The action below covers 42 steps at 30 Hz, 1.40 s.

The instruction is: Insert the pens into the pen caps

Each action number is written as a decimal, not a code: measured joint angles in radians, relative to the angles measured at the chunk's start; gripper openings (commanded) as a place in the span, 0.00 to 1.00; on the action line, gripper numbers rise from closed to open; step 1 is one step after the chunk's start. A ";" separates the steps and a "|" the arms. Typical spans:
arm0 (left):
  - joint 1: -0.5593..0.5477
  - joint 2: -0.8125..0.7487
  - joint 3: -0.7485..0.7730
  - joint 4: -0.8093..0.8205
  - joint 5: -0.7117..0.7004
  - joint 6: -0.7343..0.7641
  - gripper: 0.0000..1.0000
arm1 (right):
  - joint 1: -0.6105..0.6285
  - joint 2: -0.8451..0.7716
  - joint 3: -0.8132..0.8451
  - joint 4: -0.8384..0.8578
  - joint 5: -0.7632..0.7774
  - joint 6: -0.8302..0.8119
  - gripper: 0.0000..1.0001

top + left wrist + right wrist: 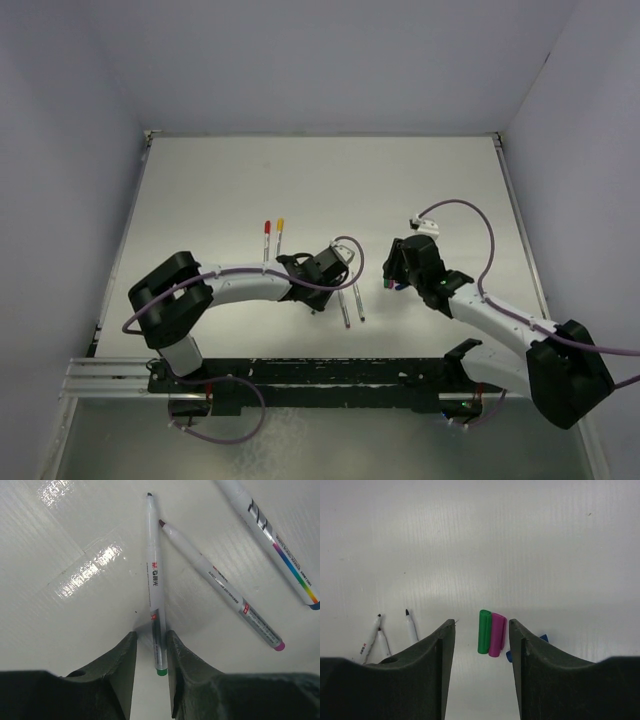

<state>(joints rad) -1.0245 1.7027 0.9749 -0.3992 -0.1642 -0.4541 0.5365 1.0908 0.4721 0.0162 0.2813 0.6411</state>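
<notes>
Only readable bit: a red "M&G" logo on the pen between the left gripper's fingers. Print on the next pen to their right is mush.

Robotics laboratory test cell. A left arm and a right arm were mounted along an aluminium rail at the near edge of a plain white table, boxed in by bare pale walls (on 3 sides); a purple cable ran loose along each of the 2 arms.

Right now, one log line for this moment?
left gripper: open, astride green-ended pen | right gripper: open, above green cap, purple cap
</notes>
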 measured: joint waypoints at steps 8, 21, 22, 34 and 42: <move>0.000 -0.015 -0.018 -0.002 -0.001 -0.015 0.07 | 0.006 0.101 0.021 0.047 -0.041 -0.020 0.49; 0.000 -0.017 -0.020 0.001 0.000 -0.018 0.00 | 0.006 0.226 0.083 0.088 -0.047 -0.046 0.49; 0.000 -0.017 -0.020 0.001 0.000 -0.018 0.00 | 0.006 0.233 0.083 0.089 -0.048 -0.046 0.49; 0.000 -0.017 -0.021 0.002 0.001 -0.018 0.00 | 0.006 0.278 0.099 0.093 -0.066 -0.047 0.49; 0.000 -0.017 -0.021 0.002 0.001 -0.018 0.00 | 0.006 0.301 0.102 0.095 -0.068 -0.048 0.49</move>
<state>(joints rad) -1.0241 1.6859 0.9539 -0.3973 -0.1635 -0.4721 0.5430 1.3922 0.5739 0.1108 0.2134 0.5930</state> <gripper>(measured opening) 0.097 0.493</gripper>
